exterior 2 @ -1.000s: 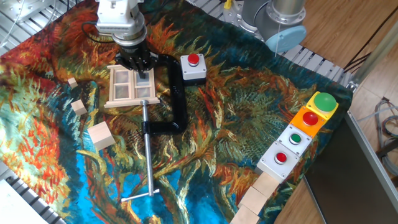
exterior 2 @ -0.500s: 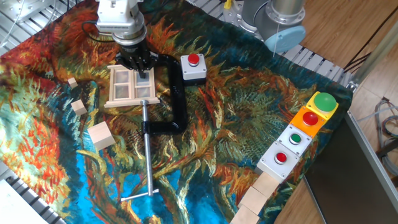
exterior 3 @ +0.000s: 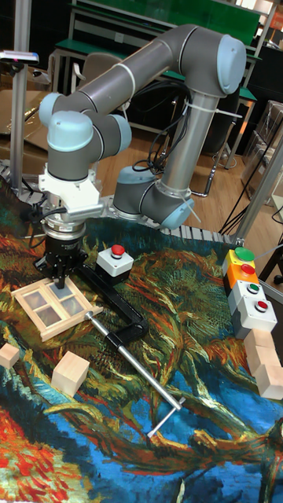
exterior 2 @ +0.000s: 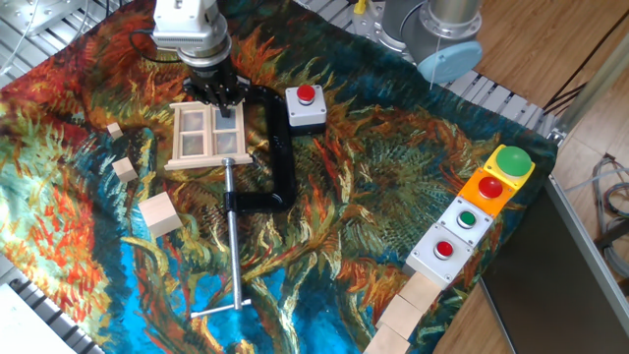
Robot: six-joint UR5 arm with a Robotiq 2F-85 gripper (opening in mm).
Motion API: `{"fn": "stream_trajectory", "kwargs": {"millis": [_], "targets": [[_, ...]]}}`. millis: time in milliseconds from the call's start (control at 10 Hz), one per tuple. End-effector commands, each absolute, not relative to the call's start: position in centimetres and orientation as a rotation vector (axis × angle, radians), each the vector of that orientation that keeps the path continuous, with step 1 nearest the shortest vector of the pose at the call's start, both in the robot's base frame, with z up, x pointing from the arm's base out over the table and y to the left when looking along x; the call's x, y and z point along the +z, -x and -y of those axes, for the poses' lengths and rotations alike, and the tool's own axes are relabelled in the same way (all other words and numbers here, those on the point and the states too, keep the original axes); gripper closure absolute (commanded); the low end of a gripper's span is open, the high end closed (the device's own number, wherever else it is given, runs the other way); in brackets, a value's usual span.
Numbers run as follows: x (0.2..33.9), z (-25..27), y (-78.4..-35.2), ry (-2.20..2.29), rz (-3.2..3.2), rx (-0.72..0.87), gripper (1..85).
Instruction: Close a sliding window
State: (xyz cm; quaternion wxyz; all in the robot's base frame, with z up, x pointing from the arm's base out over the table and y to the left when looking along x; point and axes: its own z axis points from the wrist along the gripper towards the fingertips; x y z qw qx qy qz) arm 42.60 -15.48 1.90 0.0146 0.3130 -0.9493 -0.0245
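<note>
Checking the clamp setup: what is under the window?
The window lies on the patterned cloth, held by the black clamp. The hand covers its far corner; anything beneath the frame is hidden.

black clamp beside sliding window, left side open

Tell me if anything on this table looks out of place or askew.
Nothing looks spilled or damaged. The sliding window lies flat on the cloth, pinned by a black clamp whose long bar sticks out toward the camera. The gripper sits at the window's far edge. Wooden cubes lie scattered nearby.
</note>
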Motion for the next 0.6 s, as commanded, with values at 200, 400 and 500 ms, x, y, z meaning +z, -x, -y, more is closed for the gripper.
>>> {"fn": "stream_trajectory", "kwargs": {"millis": [200,400,500], "targets": [[3.5,14.6,-42.8,-0.932,2.959,-0.085,84.3],[4.9,13.2,-43.3,-0.913,2.965,-0.114,84.3],[5.9,12.8,-43.5,-0.91,2.959,-0.094,84.3]]}}
